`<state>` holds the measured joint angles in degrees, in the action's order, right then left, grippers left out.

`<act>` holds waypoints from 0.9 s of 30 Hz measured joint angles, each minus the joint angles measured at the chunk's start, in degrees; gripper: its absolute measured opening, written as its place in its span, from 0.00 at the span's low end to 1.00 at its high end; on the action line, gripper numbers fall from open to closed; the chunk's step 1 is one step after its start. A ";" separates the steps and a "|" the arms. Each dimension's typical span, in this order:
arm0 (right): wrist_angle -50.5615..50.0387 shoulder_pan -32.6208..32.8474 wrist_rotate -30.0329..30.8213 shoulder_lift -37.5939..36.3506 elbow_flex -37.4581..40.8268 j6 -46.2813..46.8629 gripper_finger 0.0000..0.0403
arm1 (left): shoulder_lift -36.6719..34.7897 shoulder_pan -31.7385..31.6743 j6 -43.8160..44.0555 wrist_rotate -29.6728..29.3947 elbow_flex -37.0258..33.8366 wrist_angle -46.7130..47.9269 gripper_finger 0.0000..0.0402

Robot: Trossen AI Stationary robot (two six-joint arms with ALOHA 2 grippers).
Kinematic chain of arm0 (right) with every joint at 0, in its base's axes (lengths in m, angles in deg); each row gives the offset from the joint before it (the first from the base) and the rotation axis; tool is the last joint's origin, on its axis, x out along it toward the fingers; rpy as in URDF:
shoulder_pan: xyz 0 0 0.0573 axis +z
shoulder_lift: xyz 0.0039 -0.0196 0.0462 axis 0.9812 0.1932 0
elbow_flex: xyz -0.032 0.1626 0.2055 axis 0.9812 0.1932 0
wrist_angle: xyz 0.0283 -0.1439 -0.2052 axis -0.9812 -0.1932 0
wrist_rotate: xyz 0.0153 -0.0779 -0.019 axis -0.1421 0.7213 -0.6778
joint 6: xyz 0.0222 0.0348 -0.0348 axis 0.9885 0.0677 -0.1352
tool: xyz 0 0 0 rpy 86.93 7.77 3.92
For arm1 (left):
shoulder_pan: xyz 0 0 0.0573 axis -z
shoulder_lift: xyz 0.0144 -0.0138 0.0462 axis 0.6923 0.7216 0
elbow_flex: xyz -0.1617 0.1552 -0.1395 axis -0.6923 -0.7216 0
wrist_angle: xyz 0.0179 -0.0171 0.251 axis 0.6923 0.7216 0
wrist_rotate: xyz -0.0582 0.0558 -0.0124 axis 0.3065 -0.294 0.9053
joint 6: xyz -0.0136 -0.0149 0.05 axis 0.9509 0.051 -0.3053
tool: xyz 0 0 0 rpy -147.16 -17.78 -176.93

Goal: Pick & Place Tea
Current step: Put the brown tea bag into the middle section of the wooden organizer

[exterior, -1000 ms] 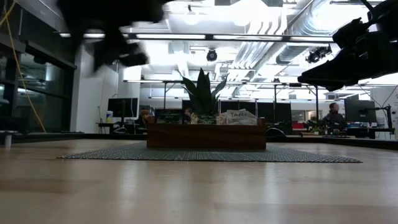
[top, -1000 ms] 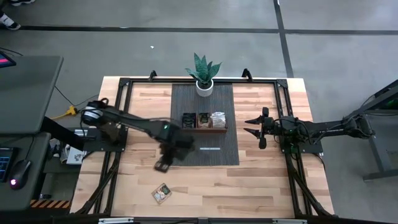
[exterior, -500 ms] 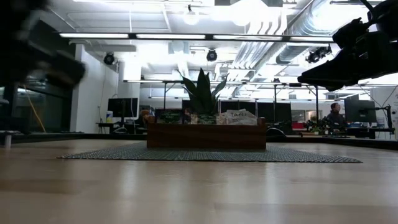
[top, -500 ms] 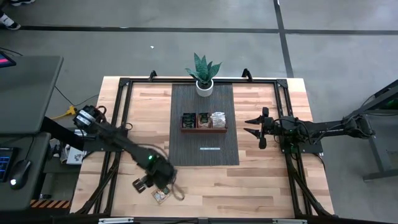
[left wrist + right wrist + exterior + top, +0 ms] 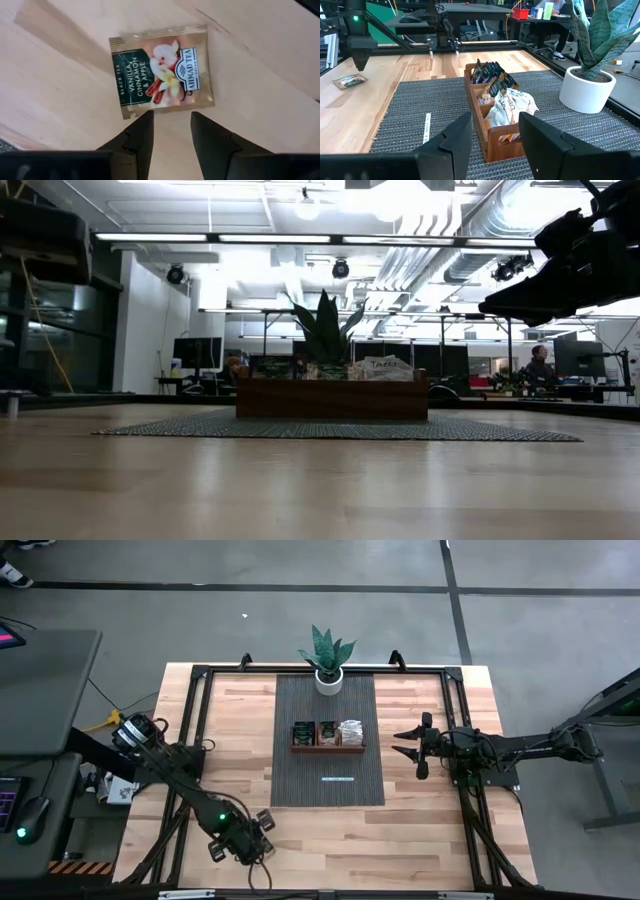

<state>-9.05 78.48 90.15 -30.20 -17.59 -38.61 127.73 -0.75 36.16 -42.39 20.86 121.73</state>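
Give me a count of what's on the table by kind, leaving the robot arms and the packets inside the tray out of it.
Loose tea packet: 1
Wooden tray: 1
Potted plant: 1
Woven mat: 1
Total: 4

The high view looks straight down on the whole table [image 5: 400,830]. The low view sits at tabletop height, facing the wooden tray [image 5: 331,397] and room behind. The right wrist view shares that tray, obliquely; the left wrist view looks closely down on the loose tea packet
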 joint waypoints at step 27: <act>0.00 0.00 0.00 0.00 0.00 0.00 0.40 | 2.75 -2.60 -2.94 -6.60 0.00 -7.75 0.32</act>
<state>-9.05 78.48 90.15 -30.20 -17.59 -38.61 130.48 -3.35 33.22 -48.99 20.86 113.98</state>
